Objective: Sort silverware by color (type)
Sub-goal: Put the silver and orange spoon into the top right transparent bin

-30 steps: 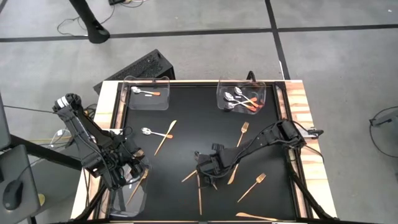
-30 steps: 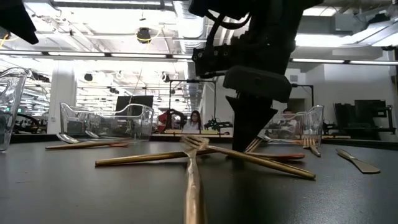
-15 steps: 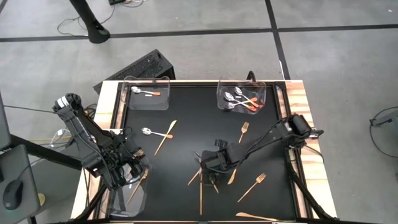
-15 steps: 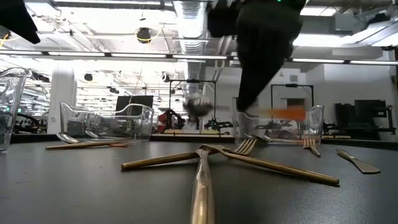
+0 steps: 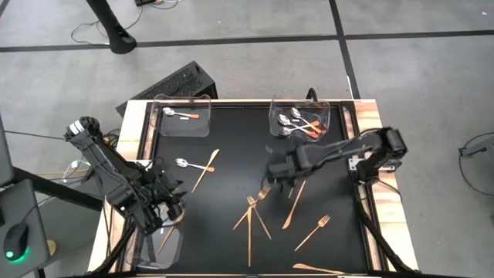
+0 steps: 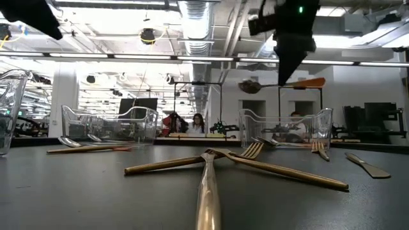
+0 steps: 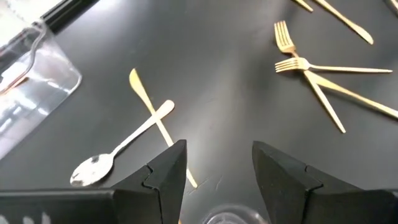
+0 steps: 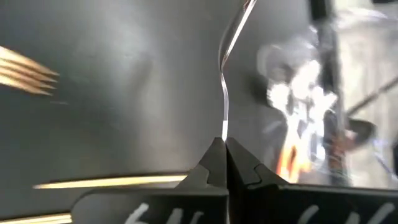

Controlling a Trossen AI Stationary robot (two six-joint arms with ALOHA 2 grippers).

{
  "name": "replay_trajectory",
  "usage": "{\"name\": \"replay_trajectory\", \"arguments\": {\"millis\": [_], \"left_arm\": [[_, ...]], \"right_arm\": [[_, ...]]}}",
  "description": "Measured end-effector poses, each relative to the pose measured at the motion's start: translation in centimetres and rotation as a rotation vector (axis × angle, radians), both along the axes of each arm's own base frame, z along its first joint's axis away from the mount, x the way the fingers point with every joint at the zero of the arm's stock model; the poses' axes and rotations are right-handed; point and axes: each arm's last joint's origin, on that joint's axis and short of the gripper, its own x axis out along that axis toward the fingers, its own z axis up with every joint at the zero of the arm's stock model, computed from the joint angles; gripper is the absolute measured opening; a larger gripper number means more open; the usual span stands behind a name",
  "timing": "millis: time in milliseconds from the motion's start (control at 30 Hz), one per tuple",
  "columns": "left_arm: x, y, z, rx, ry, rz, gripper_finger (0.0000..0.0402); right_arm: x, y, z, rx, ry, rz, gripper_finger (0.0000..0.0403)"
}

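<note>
The right gripper (image 6: pixel 289 64) hangs in the upper right of the low view, well above the table, its fingers shut on a spoon (image 6: pixel 281 83) that sticks out level on both sides: silver bowl to the left, orange-red handle to the right. In the right wrist view the two dark fingers (image 8: pixel 211 165) are pressed together at the bottom centre with the thin spoon edge rising from between them. In the high view this gripper (image 5: pixel 279 166) sits right of centre over the black mat (image 5: pixel 224 181), just below the upper right tray (image 5: pixel 275 108), which holds several spoons (image 5: pixel 297 123) with orange-red handles.

Below and left of it on the mat lies a cluster of two gold forks (image 5: pixel 252 212) crossed with a gold knife. A gold knife (image 5: pixel 288 216) lies to their right, another fork (image 5: pixel 312 232) lower right, and a gold piece (image 5: pixel 316 269) at the bottom edge. At centre left a silver spoon (image 5: pixel 193 164) lies across a gold knife (image 5: pixel 205 170). The upper left tray (image 5: pixel 162 100) holds one spoon (image 5: pixel 180 114).

The left gripper (image 5: pixel 166 205) is at the lower left of the high view, over the mat's edge beside a clear tray (image 5: pixel 147 247). In the left wrist view its fingers (image 7: pixel 165 171) stand apart with nothing between them; the spoon and crossed knife lie on the mat just beyond, and the cluster shows at the upper right
</note>
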Motion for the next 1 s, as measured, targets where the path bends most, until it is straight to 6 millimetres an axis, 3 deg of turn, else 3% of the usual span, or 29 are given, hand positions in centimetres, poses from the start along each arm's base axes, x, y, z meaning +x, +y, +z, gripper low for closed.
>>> {"name": "replay_trajectory", "arguments": {"millis": [300, 567, 733, 900, 1000], "left_arm": [[1.1, 0.9, 0.0, 0.048, 0.032, -0.011, 0.0167], [2.9, 3.8, -0.1, 0.080, 0.175, 0.018, 0.0167], [4.1, 6.5, -0.2, 0.112, 0.246, 0.076, 0.0167], [4.9, 8.9, -0.2, 0.108, 0.315, 0.098, 0.0167], [5.6, 9.8, -0.3, 0.101, 0.315, 0.074, 0.0167]], "right_arm": [[-4.6, -9.9, 0.0, -0.173, 0.144, -0.048, 0.0005], [-6.9, -17.7, 0.0, -0.125, 0.120, -0.041, 0.0010], [-7.7, -20.5, -0.7, -0.044, 0.026, -0.056, 0.0045], [-7.4, -21.1, -0.3, -0.077, -0.066, -0.083, 0.0102], [-6.6, -21.1, 0.0, -0.046, -0.250, -0.165, 0.0138]]}}
